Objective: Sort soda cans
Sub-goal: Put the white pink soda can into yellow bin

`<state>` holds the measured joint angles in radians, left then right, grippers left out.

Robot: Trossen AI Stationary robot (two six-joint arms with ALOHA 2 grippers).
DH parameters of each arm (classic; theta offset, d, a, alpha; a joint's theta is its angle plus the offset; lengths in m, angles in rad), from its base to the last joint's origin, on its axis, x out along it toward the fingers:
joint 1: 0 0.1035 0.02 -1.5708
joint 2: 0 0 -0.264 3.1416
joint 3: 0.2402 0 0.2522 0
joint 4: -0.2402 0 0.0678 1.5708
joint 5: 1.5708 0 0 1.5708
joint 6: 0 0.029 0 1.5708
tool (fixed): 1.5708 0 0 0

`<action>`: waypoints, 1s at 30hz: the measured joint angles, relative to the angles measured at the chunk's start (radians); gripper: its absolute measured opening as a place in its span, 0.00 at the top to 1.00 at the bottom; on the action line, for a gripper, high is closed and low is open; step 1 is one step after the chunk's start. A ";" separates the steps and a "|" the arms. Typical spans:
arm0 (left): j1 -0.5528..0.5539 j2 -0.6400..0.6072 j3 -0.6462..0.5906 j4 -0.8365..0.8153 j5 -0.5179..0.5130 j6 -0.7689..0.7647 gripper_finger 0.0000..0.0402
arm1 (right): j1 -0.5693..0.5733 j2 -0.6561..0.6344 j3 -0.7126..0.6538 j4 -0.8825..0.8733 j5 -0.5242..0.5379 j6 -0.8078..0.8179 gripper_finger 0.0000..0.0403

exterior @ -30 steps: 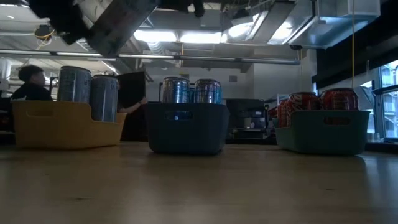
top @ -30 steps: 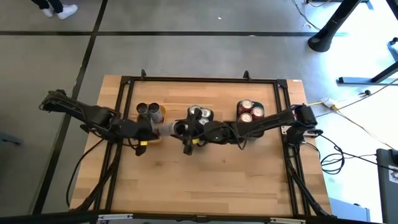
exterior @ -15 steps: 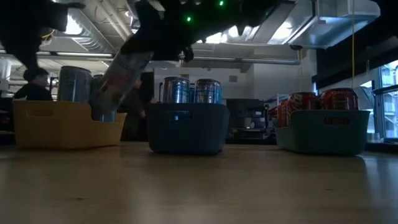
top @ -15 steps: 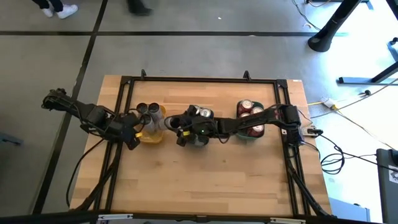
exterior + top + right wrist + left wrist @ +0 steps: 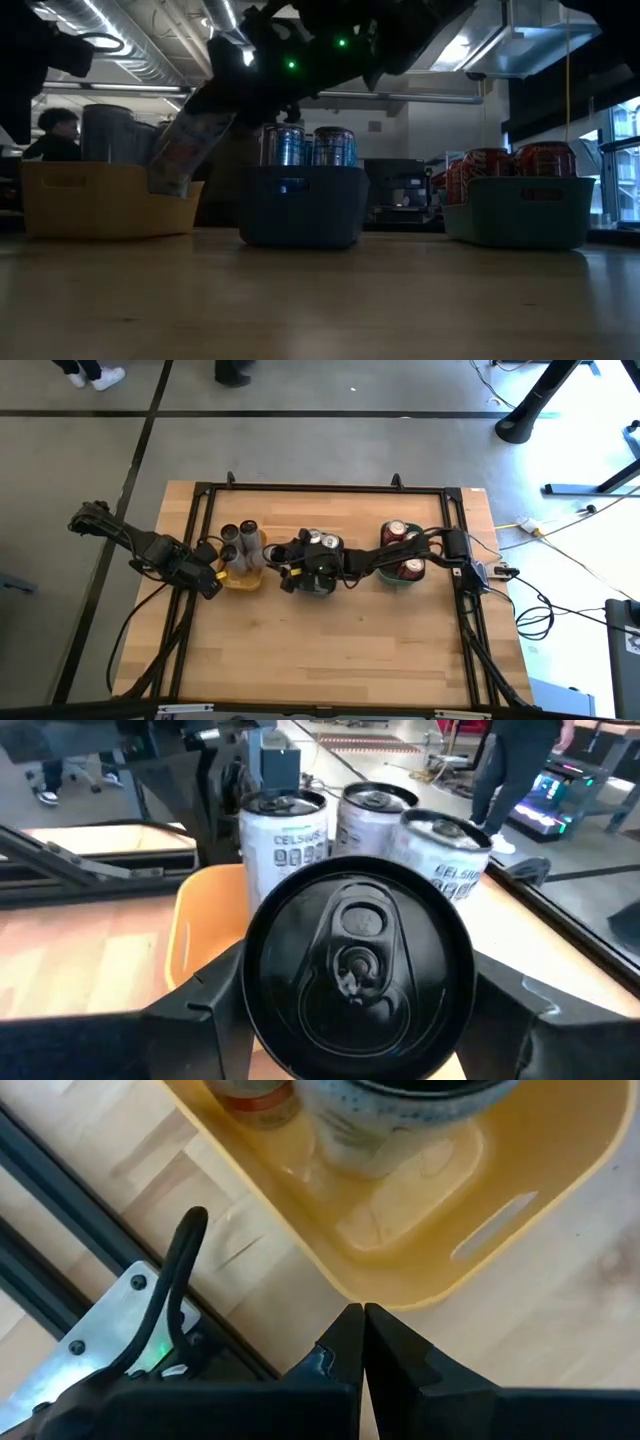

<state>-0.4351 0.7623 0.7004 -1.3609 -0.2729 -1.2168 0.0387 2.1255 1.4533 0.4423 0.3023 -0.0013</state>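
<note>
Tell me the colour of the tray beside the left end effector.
Yellow plastic tray, clearest in the left wrist view.

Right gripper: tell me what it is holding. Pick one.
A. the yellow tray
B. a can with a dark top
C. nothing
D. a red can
B: in the right wrist view the right gripper has its fingers on either side of a can with a dark top, with the yellow tray and three white cans beyond it.
</note>
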 joint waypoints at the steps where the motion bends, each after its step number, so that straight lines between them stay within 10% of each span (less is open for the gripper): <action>1: 0.000 0.000 -0.001 0.004 0.000 0.002 0.99 | 0.000 0.003 0.002 0.008 -0.004 0.000 0.40; 30: 0.000 -0.001 0.000 0.019 -0.092 0.078 0.99 | 0.000 0.091 0.072 0.029 -0.008 0.028 0.40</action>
<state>-0.4351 0.7616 0.7002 -1.3415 -0.3647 -1.1389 0.0387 2.2169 1.5253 0.4717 0.2947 0.0269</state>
